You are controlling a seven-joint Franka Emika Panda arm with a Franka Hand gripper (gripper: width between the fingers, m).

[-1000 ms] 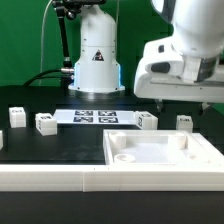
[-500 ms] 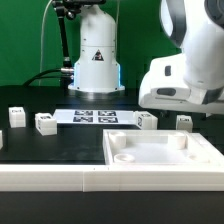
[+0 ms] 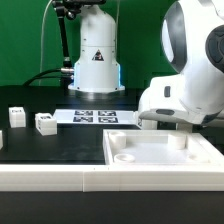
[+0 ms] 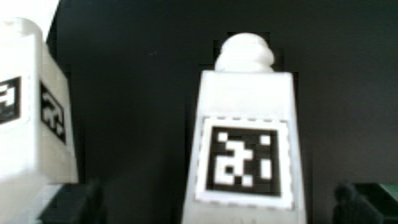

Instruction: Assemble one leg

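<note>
In the wrist view a white leg point(image 4: 244, 130) with a black-and-white tag on its face and a rounded peg at its far end lies on the black table. It sits between my dark fingertips point(image 4: 71, 200), with a gap on each side. My gripper point(image 4: 217, 202) is open around it and does not touch it. A second tagged leg point(image 4: 27, 110) lies beside it. In the exterior view my gripper point(image 3: 173, 128) is low over the table at the right, and the hand hides most of that leg.
Two more legs point(image 3: 15, 117) point(image 3: 45, 123) lie at the exterior view's left. The marker board point(image 3: 95, 117) lies in front of the robot base. The large white panel point(image 3: 165, 158) with corner sockets sits at the front right, just before my hand.
The arm has come down at the exterior view's right, from a little above the table to just over it. It now covers the legs that showed there.
</note>
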